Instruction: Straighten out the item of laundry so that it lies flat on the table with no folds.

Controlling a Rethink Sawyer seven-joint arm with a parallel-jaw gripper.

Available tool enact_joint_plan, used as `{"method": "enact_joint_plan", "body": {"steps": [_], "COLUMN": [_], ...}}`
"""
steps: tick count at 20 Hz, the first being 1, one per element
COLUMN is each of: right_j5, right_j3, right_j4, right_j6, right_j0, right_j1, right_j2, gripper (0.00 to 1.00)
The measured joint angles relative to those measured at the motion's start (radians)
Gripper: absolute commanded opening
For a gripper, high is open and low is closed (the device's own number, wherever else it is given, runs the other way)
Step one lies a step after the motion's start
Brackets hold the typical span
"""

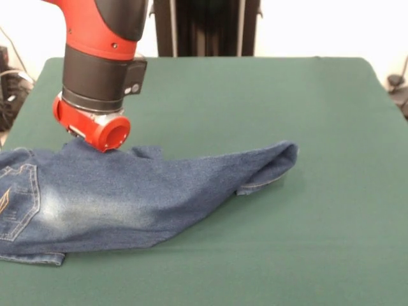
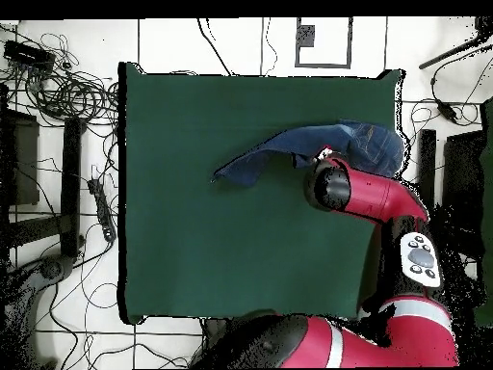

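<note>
The blue denim jeans (image 1: 127,197) lie on the green table (image 1: 268,95) at the front view's left. The seat, with a stitched back pocket (image 1: 19,201), runs off the left edge. One leg stretches right, and its end (image 1: 274,162) is folded over with the hem turned under. My gripper (image 1: 89,131) is down at the jeans' far edge near the waist, below the red and black arm. I cannot see whether it is open or shut. In the overhead view the arm (image 2: 337,188) covers part of the jeans (image 2: 289,146).
The jeans lie near the table's edge (image 2: 397,116) in the overhead view. Cables and equipment (image 2: 58,87) lie on the floor beyond the opposite side. The robot's base (image 2: 318,347) is at the bottom.
</note>
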Motion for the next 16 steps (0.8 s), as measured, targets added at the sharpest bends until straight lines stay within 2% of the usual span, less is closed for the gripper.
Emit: {"method": "enact_joint_plan", "body": {"steps": [10,16], "right_j5": [0.025,0.182], "right_j3": [0.0,0.0], "right_j4": [0.024,0.086], "right_j6": [0.0,0.0], "right_j0": [-0.01,-0.003], "right_j1": [0.003,-0.019], "right_j2": [0.01,0.01], "gripper": [0.0,0.0]}}
